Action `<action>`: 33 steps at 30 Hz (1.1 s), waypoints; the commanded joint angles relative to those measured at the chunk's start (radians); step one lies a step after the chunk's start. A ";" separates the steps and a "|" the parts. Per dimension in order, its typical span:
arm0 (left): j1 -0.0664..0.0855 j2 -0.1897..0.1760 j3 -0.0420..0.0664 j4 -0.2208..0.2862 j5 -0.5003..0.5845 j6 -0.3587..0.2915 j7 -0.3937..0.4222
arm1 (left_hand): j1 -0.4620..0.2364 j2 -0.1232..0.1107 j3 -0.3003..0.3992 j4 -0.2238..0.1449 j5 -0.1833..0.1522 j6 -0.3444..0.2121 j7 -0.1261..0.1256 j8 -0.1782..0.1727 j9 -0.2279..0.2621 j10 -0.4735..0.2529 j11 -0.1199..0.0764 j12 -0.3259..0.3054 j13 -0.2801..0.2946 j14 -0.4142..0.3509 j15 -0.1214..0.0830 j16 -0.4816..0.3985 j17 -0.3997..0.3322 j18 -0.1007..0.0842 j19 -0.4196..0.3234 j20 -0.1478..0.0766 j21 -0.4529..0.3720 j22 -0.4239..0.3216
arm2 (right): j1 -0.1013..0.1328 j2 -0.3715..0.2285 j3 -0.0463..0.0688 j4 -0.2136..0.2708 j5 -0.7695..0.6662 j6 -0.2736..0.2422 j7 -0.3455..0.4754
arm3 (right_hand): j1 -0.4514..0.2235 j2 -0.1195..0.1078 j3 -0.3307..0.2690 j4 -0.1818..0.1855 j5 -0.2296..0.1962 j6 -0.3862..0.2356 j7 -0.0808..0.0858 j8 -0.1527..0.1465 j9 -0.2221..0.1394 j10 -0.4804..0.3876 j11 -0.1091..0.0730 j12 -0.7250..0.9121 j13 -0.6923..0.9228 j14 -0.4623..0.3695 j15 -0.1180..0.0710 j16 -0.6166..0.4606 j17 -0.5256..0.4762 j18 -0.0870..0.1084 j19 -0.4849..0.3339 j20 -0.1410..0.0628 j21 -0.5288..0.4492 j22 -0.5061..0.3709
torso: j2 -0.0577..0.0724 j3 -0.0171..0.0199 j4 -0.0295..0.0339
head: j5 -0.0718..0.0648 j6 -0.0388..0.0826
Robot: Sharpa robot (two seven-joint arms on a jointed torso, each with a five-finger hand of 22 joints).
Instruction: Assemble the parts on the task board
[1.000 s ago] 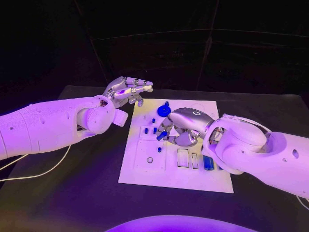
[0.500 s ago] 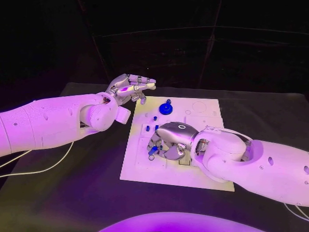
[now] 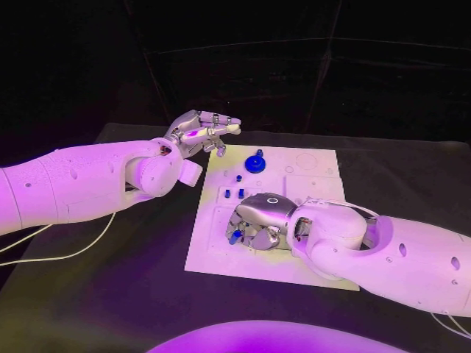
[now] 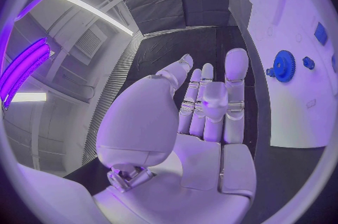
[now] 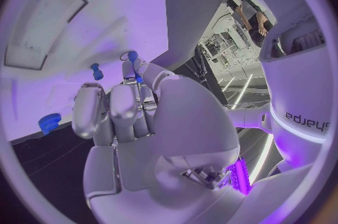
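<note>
Head view: table (image 3: 108, 294), black, spans the whole floor of the scene, with the white board (image 3: 310, 173) lying flat at its middle. From the left edge comes the left arm (image 3: 66, 191), bulky and white, reaching toward the board's far left corner. Its left hand (image 3: 199, 132) hangs above the table just off that corner, fingers apart and holding nothing; the left wrist view shows the same hand (image 4: 204, 106) with fingers side by side, one of them bent, the palm bare. The right arm (image 3: 405, 254) enters from the right and reaches over the board's near right part. The right hand (image 3: 259, 220) hangs above the board's middle, fingers curled downward. In the right wrist view a small blue part (image 5: 132, 57) sits at the tips of that hand (image 5: 123, 108), pinched there between the fingers (image 5: 128, 72).

Near the board's far edge stands a blue gear (image 3: 256, 162), seen also in the left wrist view (image 4: 283, 65). Between the gear and the right hand stand a few small blue pegs (image 3: 240, 178). Another small blue piece (image 3: 235, 237) shows just beside the right hand's fingertips on the board's left half; whether it touches them I cannot tell.
</note>
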 commanded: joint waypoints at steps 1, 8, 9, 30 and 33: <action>0.001 0.000 0.001 0.001 0.003 0.011 0.005 | 0.000 0.006 -0.004 -0.001 0.001 -0.005 0.002 0.004 0.000 -0.006 0.001 0.004 0.002 -0.005 0.001 0.002 -0.001 0.006 -0.001 0.000 -0.004 -0.001 | 0.000 0.004 0.000 -0.001 -0.034 0.019 0.003 | -0.010 -0.003 0.004 -0.003 0.006 -0.001 0.008 0.002 0.001 -0.004 -0.001 -0.003 -0.001 0.003 -0.001 0.003 -0.002 -0.020 -0.002 0.004 0.004 0.000 | 0.000 0.0004 -0.0006 | 0.002 -0.001; 0.001 0.000 0.001 0.001 0.003 0.011 0.005 | 0.000 0.006 -0.004 -0.001 0.001 -0.005 0.002 0.004 0.000 -0.006 0.001 0.004 0.002 -0.005 0.001 0.002 -0.001 0.006 -0.001 0.000 -0.004 -0.001 | -0.001 0.007 0.000 -0.006 -0.053 0.009 -0.010 | -0.010 -0.003 0.005 -0.003 0.007 -0.001 0.008 0.001 0.001 -0.004 0.000 -0.004 -0.001 0.003 -0.001 0.003 -0.001 -0.020 -0.001 0.004 0.004 0.001 | 0.000 0.0004 -0.0007 | 0.003 -0.001; 0.001 0.000 0.001 0.001 0.003 0.011 0.005 | 0.000 0.006 -0.004 -0.001 0.001 -0.005 0.002 0.004 0.000 -0.006 0.001 0.004 0.002 -0.005 0.001 0.002 -0.001 0.006 -0.001 0.000 -0.004 -0.001 | -0.001 0.007 0.000 -0.007 -0.056 0.007 -0.012 | -0.010 -0.003 0.005 -0.003 0.007 -0.001 0.008 0.001 0.001 -0.004 0.000 -0.004 -0.001 0.003 -0.001 0.003 -0.001 -0.020 -0.001 0.004 0.004 0.001 | 0.000 0.0000 -0.0007 | 0.003 -0.002; 0.001 -0.001 0.001 0.001 0.003 0.014 0.003 | 0.001 0.006 -0.005 -0.001 0.001 -0.005 0.002 0.004 0.000 -0.007 0.001 0.004 0.002 -0.005 0.001 0.002 -0.001 0.006 -0.001 0.000 -0.005 -0.002 | -0.005 0.009 0.000 -0.003 -0.079 -0.022 -0.030 | -0.012 -0.003 0.005 -0.002 0.008 -0.002 0.009 0.001 0.001 -0.003 0.000 -0.006 -0.001 0.003 0.000 0.004 0.000 -0.020 -0.002 0.004 0.004 0.001 | 0.000 0.0002 -0.0009 | 0.003 -0.002; 0.001 -0.001 0.001 0.002 0.003 0.014 0.003 | 0.002 0.007 -0.005 -0.002 0.001 -0.005 0.003 0.004 0.000 -0.007 0.002 0.005 0.002 -0.005 0.001 0.002 -0.001 0.006 -0.001 0.000 -0.006 -0.002 | -0.005 0.011 0.000 -0.006 -0.080 -0.010 -0.035 | -0.013 -0.003 0.005 -0.002 0.008 -0.001 0.009 0.001 0.001 -0.003 0.000 -0.006 -0.001 0.003 0.000 0.004 -0.002 -0.020 -0.002 0.004 0.004 0.001 | 0.000 -0.0003 -0.0003 | 0.002 -0.002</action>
